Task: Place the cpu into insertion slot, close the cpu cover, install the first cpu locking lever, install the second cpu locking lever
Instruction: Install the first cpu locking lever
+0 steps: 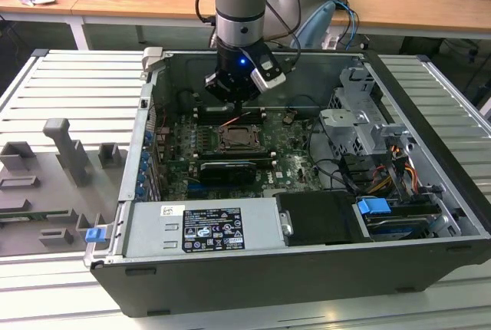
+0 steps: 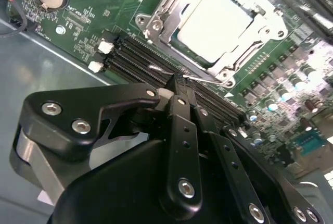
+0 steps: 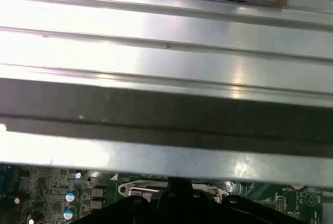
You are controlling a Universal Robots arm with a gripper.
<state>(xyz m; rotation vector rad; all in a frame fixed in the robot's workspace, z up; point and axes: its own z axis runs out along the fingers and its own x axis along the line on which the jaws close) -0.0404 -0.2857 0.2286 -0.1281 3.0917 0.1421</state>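
We hover our gripper, clenched on nothing, just beside the cover, which lies flat over the chip to hold it seated.

cpu in insertion slot

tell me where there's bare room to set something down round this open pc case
Bare: the ribbed metal table on the exterior view's right of the case. On the left, grey fixtures crowd it. Inside, the gripper hangs above the socket.
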